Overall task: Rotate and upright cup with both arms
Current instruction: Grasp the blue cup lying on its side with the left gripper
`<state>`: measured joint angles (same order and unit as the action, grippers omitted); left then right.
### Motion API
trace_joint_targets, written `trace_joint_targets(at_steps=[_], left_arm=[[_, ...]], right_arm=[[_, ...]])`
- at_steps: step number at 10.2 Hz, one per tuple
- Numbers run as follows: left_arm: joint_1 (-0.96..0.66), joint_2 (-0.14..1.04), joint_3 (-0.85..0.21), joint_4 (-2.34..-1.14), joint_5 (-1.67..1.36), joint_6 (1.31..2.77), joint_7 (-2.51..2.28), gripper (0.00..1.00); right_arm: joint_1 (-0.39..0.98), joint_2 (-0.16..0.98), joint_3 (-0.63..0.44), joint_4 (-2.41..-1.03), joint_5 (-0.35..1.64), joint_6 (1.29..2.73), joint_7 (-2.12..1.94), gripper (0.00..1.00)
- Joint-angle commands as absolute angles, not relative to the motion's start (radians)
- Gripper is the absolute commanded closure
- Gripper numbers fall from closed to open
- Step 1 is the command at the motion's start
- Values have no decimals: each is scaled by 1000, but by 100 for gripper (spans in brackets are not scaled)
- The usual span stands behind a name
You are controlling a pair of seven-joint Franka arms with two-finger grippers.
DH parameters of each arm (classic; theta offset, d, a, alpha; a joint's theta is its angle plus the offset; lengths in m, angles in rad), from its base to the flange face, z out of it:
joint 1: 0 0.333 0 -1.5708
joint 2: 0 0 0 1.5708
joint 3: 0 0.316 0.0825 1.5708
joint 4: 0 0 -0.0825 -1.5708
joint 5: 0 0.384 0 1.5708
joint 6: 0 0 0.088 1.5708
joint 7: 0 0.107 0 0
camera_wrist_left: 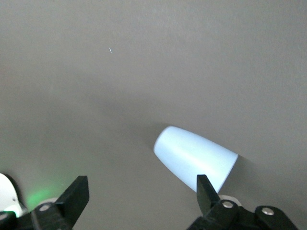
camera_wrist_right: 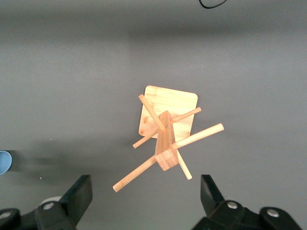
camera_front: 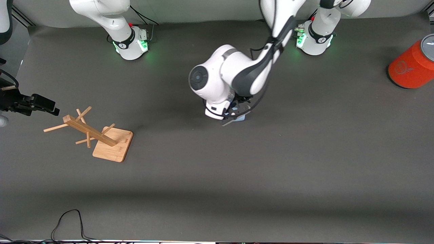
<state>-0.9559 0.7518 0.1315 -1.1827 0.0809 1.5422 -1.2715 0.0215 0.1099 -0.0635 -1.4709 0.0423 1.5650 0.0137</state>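
On the grey table [camera_front: 305, 152], open left gripper [camera_wrist_left: 139, 201] hovers over the cup [camera_wrist_left: 194, 160].

Bare worktop [camera_front: 305, 162] lay around the cup [camera_wrist_left: 194, 160]; the wooden rack [camera_front: 101, 139] and orange cylinder [camera_front: 410, 66] stood well apart.

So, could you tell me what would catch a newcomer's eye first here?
The left arm's end effector, open and low over mid-table beside the tipped pale-blue cup. Next, the wooden rack toward the right arm's end, with the right end effector open above it, and the orange cylinder at the left arm's end.
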Motion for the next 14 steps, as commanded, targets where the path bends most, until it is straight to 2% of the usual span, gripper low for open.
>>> trace_joint_targets(at_steps=[1,5,8,9,10,11,12,13,14], left_arm=[[-1044,843,152,-1131,145,1575,-1362,0],[-1121,954,150,-1132,247,1638,-1365,0],[-1117,948,156,-1132,296,1615,-1342,16],[-1118,954,155,-1137,342,1611,-1339,17],[-1118,956,152,-1146,369,1588,-1339,38],[-1120,956,150,-1146,370,1563,-1329,76],[-1120,954,150,-1143,370,1551,-1324,95],[-1120,953,152,-1144,370,1548,-1322,100],[-1118,948,150,-1140,368,1528,-1310,100]], right_arm=[[21,80,-64,-1502,31,1577,-9,0],[26,72,-61,-1505,8,1574,-5,0],[23,72,-63,-1502,9,1574,-11,0],[18,77,-64,-1502,12,1574,1,0],[20,78,-64,-1499,11,1574,6,0],[21,81,-63,-1496,11,1574,11,0],[23,84,-63,-1496,11,1574,11,0],[23,84,-63,-1493,12,1574,11,0],[21,84,-63,-1493,12,1574,11,0]])
